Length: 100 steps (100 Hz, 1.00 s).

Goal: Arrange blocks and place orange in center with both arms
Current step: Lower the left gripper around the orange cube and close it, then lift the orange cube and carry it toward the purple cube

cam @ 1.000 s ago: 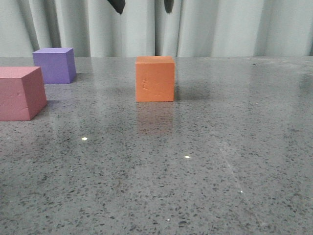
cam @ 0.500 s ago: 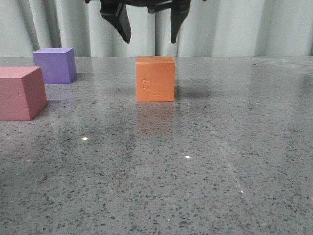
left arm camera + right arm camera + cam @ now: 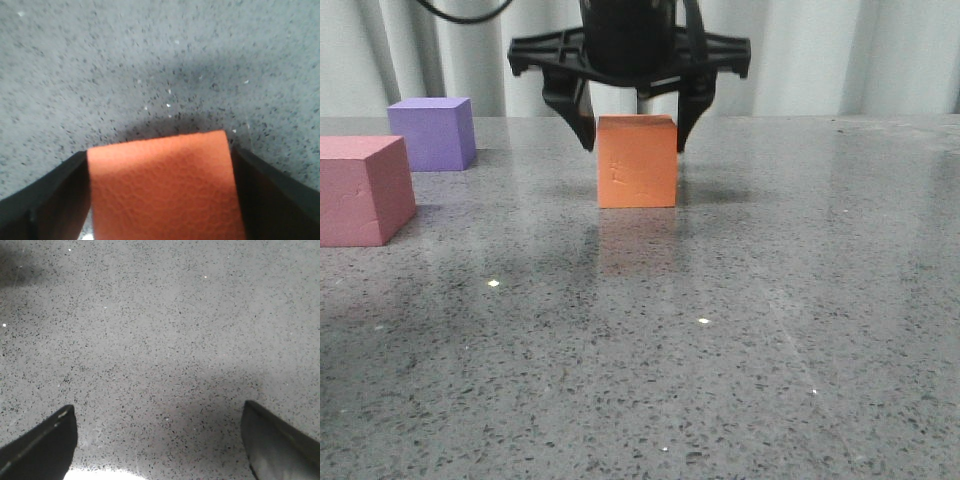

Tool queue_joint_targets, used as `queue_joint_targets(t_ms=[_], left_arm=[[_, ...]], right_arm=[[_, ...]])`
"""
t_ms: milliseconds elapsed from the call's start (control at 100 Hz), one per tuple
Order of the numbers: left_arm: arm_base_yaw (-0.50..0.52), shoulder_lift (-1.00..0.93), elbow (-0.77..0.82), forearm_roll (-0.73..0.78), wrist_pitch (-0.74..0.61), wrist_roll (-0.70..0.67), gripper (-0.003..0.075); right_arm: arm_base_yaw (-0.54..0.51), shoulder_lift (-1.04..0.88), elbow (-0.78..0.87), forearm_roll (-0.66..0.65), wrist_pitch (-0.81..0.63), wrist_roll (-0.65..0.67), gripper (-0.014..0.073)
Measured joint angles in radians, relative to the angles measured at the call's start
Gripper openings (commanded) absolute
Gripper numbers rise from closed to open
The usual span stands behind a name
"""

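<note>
Left hand straddles the orange cube, fingers spread at its sides, not visibly squeezing; right hand hangs wide open over bare worktop. Orange cube sits mid-worktop; pink cube and purple cube stand well apart to its left.
</note>
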Motion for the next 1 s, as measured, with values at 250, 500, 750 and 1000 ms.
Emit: queue_joint_targets(t_ms=[250,500,750,1000], left_arm=[[0.000,0.012,0.000,-0.018,0.000,-0.006,0.0455],[0.000,0.012,0.000,-0.019,0.000,-0.007,0.0168],[-0.001,-0.002,-0.004,-0.001,0.016,-0.008,0.0125],[0.012,-0.122,-0.004,0.082,0.102,0.032,0.0125]], right_arm=[[0.000,0.000,0.000,0.000,0.000,0.000,0.0652],[0.000,0.000,0.000,0.000,-0.001,0.000,0.0652],[0.000,0.000,0.000,0.000,-0.001,0.000,0.0652],[0.000,0.000,0.000,0.000,-0.002,0.000,0.0652]])
